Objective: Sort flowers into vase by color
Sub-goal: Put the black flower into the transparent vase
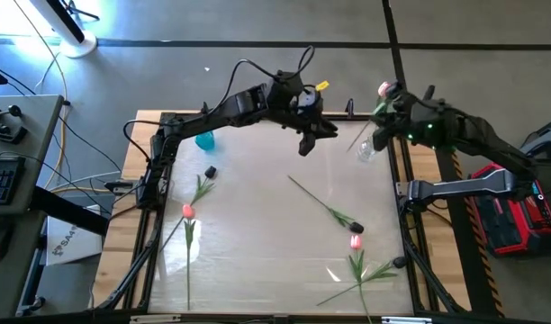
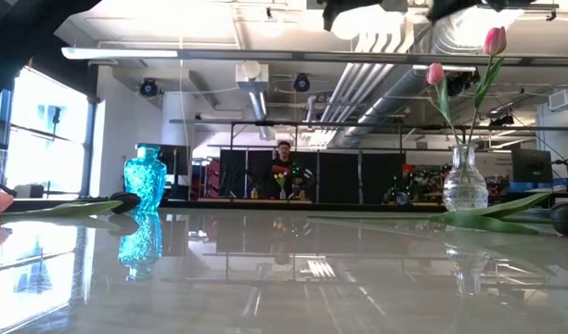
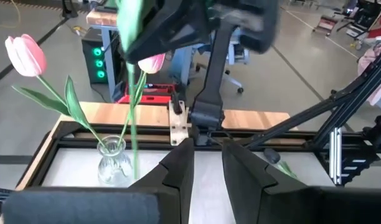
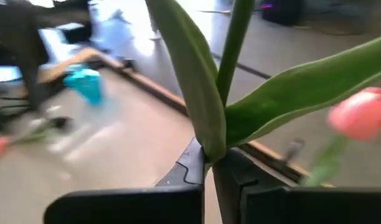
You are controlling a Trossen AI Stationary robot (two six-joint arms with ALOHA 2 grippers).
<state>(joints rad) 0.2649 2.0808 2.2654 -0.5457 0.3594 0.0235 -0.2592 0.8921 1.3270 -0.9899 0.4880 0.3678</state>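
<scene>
Here we have the right gripper [image 4: 210,167] clenched on the green stem of a pink tulip [image 3: 152,62], held over the clear vase [image 1: 366,149] at the bench's [image 1: 257,225] far right corner, where two pink tulips [image 2: 435,73] already stand. To finish well, we should keep the stem upright, centre its tip over the narrow neck, lower slowly and release only once it is seated.

The left gripper [image 3: 207,163] hovers mid-bench with its jaws slightly parted and empty. The low view shows the blue vase [image 2: 144,180] standing empty. The high view shows the remaining flowers [image 1: 190,212] lying across the bench.
</scene>
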